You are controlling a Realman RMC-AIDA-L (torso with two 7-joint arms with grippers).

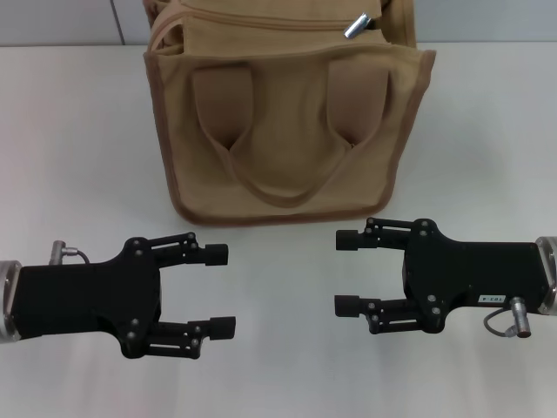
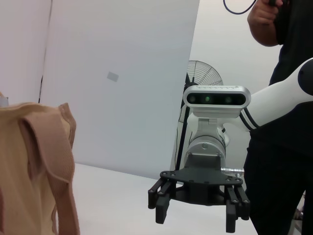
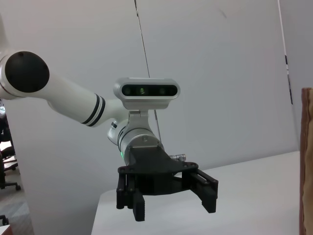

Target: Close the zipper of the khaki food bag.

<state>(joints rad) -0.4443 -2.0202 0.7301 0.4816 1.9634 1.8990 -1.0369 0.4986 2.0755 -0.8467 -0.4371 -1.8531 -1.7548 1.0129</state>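
Note:
The khaki food bag (image 1: 287,122) stands upright at the far middle of the white table, its handle looping down the front. Its zipper (image 1: 270,24) runs across the top, with the silver pull tab (image 1: 356,25) near the right end. My left gripper (image 1: 222,290) is open and empty, low in front of the bag's left side. My right gripper (image 1: 345,273) is open and empty, in front of the bag's right side. The two face each other. The left wrist view shows the bag's side (image 2: 34,166) and the right gripper (image 2: 198,213). The right wrist view shows the left gripper (image 3: 168,203).
The white table (image 1: 487,157) stretches around the bag. A white wall panel (image 2: 117,83) stands behind it. A person in black (image 2: 286,147) and a fan (image 2: 203,78) are beyond the table in the left wrist view.

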